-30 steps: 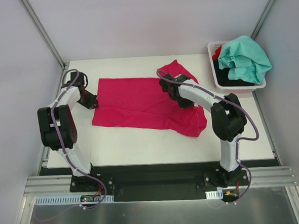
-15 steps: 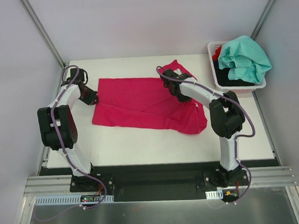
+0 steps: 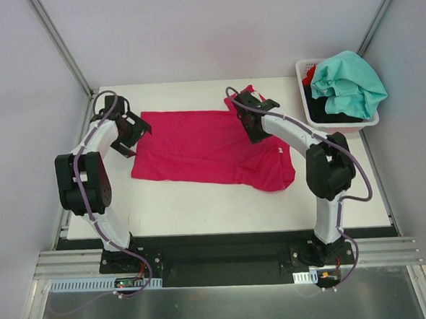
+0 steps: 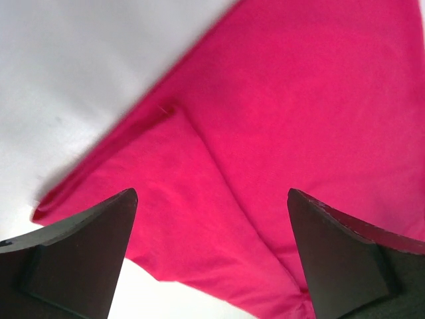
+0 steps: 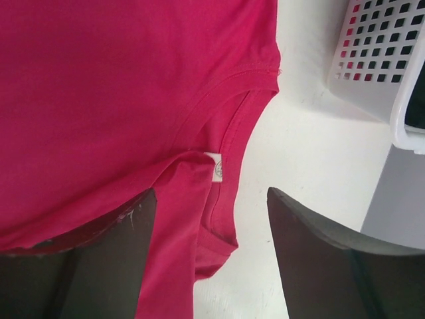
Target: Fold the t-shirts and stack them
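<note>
White table (image 3: 201, 203) bears the magenta t-shirt (image 3: 205, 149) stretched left-right, collar (image 5: 234, 129) rightward.

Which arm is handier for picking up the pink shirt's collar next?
Right. The right tool hangs open near the collar and its white label, while the left tool is above the pink shirt's opposite edge.

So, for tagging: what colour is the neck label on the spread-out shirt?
White: small cloth label, best in right wrist view.
</note>
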Controlling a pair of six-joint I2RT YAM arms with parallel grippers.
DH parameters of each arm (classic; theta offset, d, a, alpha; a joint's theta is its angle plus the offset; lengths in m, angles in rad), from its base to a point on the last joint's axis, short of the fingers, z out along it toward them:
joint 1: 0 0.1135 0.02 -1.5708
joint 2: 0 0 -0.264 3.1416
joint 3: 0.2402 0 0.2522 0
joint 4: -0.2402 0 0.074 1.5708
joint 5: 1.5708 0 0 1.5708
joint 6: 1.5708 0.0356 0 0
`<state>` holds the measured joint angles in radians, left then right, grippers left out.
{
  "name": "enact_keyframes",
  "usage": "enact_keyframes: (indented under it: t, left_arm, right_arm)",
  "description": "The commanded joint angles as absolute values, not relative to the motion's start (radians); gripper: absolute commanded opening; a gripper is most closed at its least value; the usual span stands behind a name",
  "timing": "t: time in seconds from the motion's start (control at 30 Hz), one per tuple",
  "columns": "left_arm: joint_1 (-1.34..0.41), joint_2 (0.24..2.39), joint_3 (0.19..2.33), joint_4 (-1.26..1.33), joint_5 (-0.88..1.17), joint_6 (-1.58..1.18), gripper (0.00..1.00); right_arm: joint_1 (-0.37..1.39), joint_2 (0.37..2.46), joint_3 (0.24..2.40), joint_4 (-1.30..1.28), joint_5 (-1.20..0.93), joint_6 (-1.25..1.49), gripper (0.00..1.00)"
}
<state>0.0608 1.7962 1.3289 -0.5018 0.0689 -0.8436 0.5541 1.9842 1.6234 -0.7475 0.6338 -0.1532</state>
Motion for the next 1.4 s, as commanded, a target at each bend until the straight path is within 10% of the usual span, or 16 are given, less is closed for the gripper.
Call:
enact_keyframes:
  t: [0.0,0.47,1.37]
  left_arm:
    - [-0.069,1.666,1.332,-0.514,0.042,-0.801,0.99]
    - [-0.259,1.597,1.114,-0.535,0.005,-0.756,0.99]
    - [-0.049,1.693,1.075,-0.557,-0.17,-0.767,0.99]
  right_arm:
    - [0.555,1.775,1.625,-0.821,0.458,-0.063,0.7]
    - [0.565,1.224,1.085,-0.701,0.104,0.224,0.68]
    - [0.575,1.14,1.014,-0.752,0.037,0.204,0.65]
